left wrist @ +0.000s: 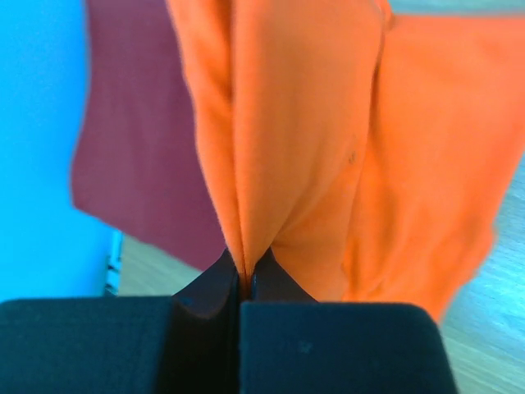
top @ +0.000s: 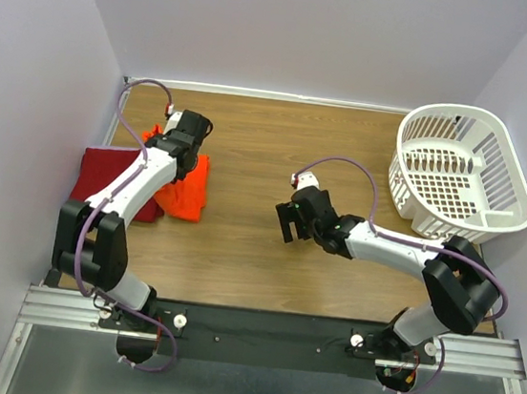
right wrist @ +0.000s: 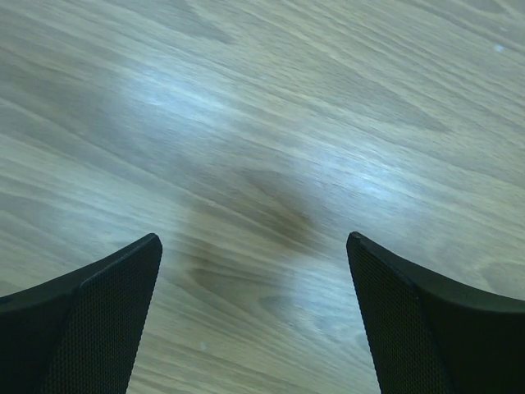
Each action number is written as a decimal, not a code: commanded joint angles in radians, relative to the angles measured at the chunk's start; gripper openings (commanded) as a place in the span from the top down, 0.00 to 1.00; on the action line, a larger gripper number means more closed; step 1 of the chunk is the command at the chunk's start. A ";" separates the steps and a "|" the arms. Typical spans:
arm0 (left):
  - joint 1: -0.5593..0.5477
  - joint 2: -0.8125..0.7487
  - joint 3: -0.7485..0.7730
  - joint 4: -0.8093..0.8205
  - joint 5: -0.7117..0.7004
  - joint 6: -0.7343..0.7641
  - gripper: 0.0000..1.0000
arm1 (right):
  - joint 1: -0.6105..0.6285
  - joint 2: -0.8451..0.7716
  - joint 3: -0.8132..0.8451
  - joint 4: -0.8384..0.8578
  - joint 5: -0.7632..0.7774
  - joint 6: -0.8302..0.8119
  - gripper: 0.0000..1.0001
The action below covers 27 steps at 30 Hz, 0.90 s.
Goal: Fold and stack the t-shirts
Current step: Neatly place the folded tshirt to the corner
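The orange-red t-shirt (top: 187, 192) hangs bunched at the left of the table, partly over the dark crimson t-shirt (top: 103, 173), which lies flat near the left wall. My left gripper (top: 181, 148) is shut on a fold of the orange-red t-shirt (left wrist: 328, 148); the cloth runs pinched between the closed jaws (left wrist: 244, 275). The crimson t-shirt (left wrist: 139, 164) shows behind it. My right gripper (top: 291, 222) hovers over bare wood at mid-table. It is open wide, with nothing between its fingers (right wrist: 254, 246).
A white plastic lattice laundry basket (top: 463, 174) stands at the back right of the wooden table (top: 280, 141). Light walls close in the left, back and right sides. The black rail with both arm bases runs along the near edge.
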 commanded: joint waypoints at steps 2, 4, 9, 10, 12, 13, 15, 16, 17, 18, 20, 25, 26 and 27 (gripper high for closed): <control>0.046 -0.047 0.076 -0.078 -0.114 0.030 1.00 | 0.008 -0.018 -0.019 0.080 -0.070 0.027 0.00; 0.084 -0.037 0.115 -0.114 -0.143 0.030 1.00 | 0.006 -0.016 -0.025 0.082 -0.078 0.030 0.00; 0.169 -0.015 0.157 -0.145 -0.223 0.022 1.00 | 0.006 -0.024 -0.028 0.086 -0.073 0.027 0.00; 0.176 -0.003 0.157 -0.148 -0.226 0.022 1.00 | 0.006 -0.027 -0.028 0.086 -0.072 0.025 0.00; 0.192 0.008 0.165 -0.158 -0.272 0.002 1.00 | 0.006 -0.024 -0.028 0.088 -0.073 0.025 0.01; 0.202 0.017 0.166 -0.157 -0.283 0.001 1.00 | 0.006 -0.024 -0.029 0.086 -0.078 0.025 0.01; 0.215 0.029 0.174 -0.158 -0.306 -0.013 1.00 | 0.006 -0.024 -0.031 0.088 -0.081 0.025 0.01; 0.221 0.037 0.179 -0.166 -0.321 -0.023 1.00 | 0.006 -0.024 -0.031 0.088 -0.082 0.025 0.01; 0.230 0.054 0.185 -0.174 -0.350 -0.034 1.00 | 0.006 -0.027 -0.033 0.088 -0.082 0.025 0.01; 0.235 0.061 0.189 -0.180 -0.358 -0.042 1.00 | 0.008 -0.030 -0.033 0.088 -0.082 0.024 0.01; 0.244 0.081 0.197 -0.178 -0.398 -0.054 1.00 | 0.008 -0.035 -0.037 0.089 -0.078 0.024 0.01; 0.255 0.149 0.203 -0.168 -0.455 -0.083 1.00 | 0.006 -0.038 -0.037 0.089 -0.084 0.024 0.01; 0.277 0.160 0.202 -0.165 -0.479 -0.088 1.00 | 0.008 -0.040 -0.039 0.089 -0.087 0.024 0.01; 0.279 0.169 0.200 -0.160 -0.487 -0.091 1.00 | 0.006 -0.041 -0.040 0.091 -0.087 0.022 0.01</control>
